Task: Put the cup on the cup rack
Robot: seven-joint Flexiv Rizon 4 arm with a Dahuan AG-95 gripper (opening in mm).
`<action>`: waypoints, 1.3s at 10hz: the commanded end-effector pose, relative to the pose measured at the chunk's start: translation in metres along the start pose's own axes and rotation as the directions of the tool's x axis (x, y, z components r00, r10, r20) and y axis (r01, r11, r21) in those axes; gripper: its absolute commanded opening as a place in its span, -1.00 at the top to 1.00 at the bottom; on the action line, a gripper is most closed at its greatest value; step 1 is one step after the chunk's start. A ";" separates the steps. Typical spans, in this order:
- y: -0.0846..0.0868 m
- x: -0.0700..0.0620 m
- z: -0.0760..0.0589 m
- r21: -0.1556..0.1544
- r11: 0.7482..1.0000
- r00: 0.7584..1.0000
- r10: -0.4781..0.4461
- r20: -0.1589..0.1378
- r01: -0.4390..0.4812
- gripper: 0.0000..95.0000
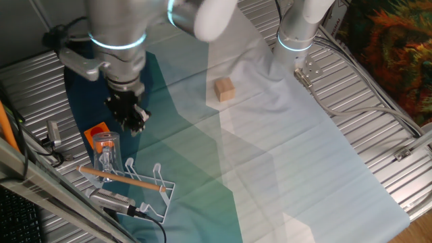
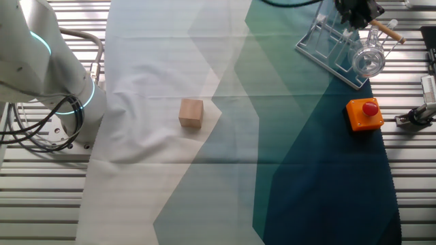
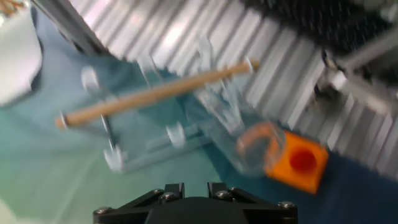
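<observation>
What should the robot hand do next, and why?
Probably lift a little higher and back away. The cup already sits on a prong of the rack, and the gripper hangs above it holding nothing. The hand view is blurry, so I can't tell how firmly the cup sits.

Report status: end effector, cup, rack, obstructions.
End effector raised, apart from cup, holding nothing; jaw state unclear. Clear plastic tumbler sits on the white wire rack with wooden rod. Orange block with red button beside rack, not blocking.
</observation>
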State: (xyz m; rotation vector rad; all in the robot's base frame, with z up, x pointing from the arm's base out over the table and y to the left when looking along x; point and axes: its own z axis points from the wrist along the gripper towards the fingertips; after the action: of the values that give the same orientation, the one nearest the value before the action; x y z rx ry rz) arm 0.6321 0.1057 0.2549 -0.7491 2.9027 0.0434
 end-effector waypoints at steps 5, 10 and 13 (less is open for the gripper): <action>-0.043 0.096 -0.011 -0.014 0.999 0.997 0.045 -0.061 -0.046 0.60; -0.046 0.109 -0.011 -0.002 0.998 0.997 0.059 -0.059 -0.059 0.60; -0.046 0.109 -0.011 0.001 0.999 0.997 0.054 -0.062 -0.054 0.60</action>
State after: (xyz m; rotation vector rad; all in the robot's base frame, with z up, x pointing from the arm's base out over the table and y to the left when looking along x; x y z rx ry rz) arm 0.5591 0.0122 0.2559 -0.6897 2.9821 0.0284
